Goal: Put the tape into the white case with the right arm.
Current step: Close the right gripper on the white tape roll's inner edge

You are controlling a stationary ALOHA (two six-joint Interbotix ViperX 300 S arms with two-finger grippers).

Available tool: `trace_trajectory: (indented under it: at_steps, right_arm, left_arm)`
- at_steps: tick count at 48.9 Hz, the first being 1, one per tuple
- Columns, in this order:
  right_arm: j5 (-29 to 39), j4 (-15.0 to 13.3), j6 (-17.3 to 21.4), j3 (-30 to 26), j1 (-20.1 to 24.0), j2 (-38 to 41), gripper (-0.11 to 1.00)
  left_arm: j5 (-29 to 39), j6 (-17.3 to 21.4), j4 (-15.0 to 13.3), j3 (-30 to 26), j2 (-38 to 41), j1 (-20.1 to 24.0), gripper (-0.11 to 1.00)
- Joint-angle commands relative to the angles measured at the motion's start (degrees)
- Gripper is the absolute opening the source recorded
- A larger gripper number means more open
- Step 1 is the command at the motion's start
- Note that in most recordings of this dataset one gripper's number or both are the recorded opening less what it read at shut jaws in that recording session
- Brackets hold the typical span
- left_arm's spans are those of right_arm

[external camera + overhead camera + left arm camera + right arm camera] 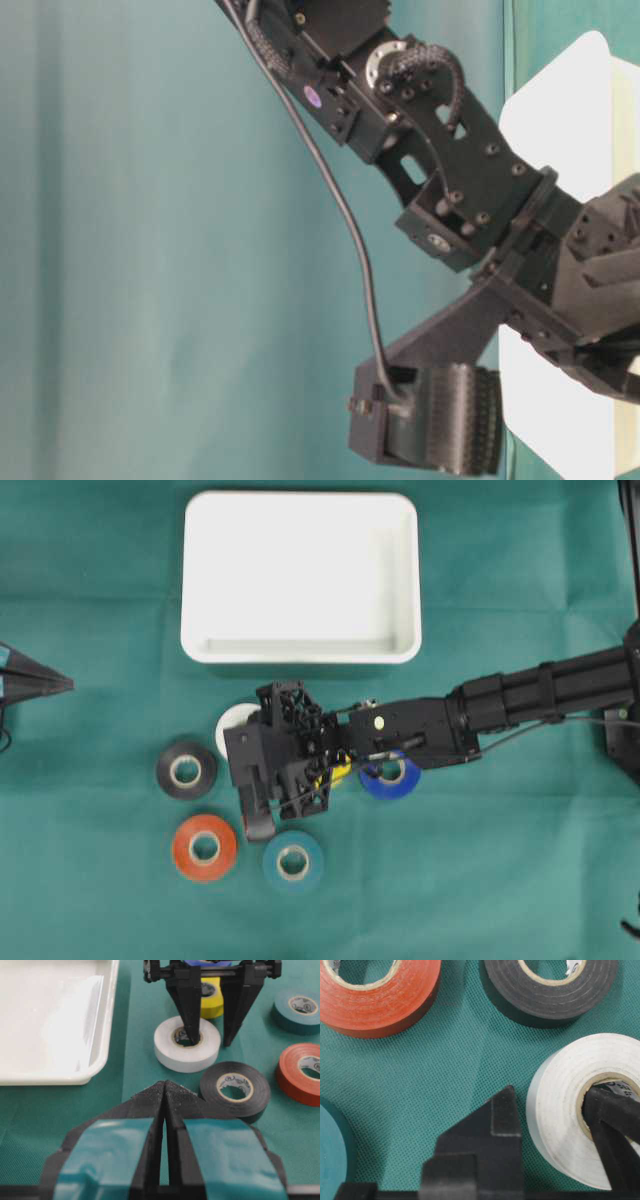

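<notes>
Case and tape rolls on green cloth, right gripper at the white roll.

White case (300, 578) at 12 o'clock, nothing in it. Below it lie rolls: white (187, 1043), black (186, 770), red (204, 847), teal (293, 861), blue (390, 775), yellow (211, 997). Right gripper (208, 1039) stands part-open, one finger inside the white roll's core, the other outside its wall at 6 o'clock; grip not yet tight, roll flat on the cloth. Left gripper (165, 1091) at 9 o'clock, fingers together, holding nothing.
</notes>
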Motion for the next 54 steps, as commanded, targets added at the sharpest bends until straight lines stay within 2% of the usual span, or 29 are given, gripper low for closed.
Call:
trace_trajectory:
  at_steps: [1,8,34,54]
  right_arm:
    - [0.18,-0.09,0.09,-1.14,-0.18,-0.97,0.08]
    - [1.41,-0.09,0.09,-1.14,-0.18,-1.23,0.04]
    - [6.15,-0.09,0.09,-1.32,-0.18,-9.49,0.03]
    - [5.89,-0.09,0.09,-1.67,-1.76,-9.67,0.03]
  left_arm:
    - [-0.53,-0.09,-0.09,-0.62,0.53,0.09,0.00]
    - [-0.53,-0.09,0.00,-0.62,0.44,0.09,0.00]
    - [-0.53,-0.09,0.00,-0.62,0.44,0.09,0.00]
    - [-0.53,0.00,0.00,-0.62,0.53,0.09,0.00]
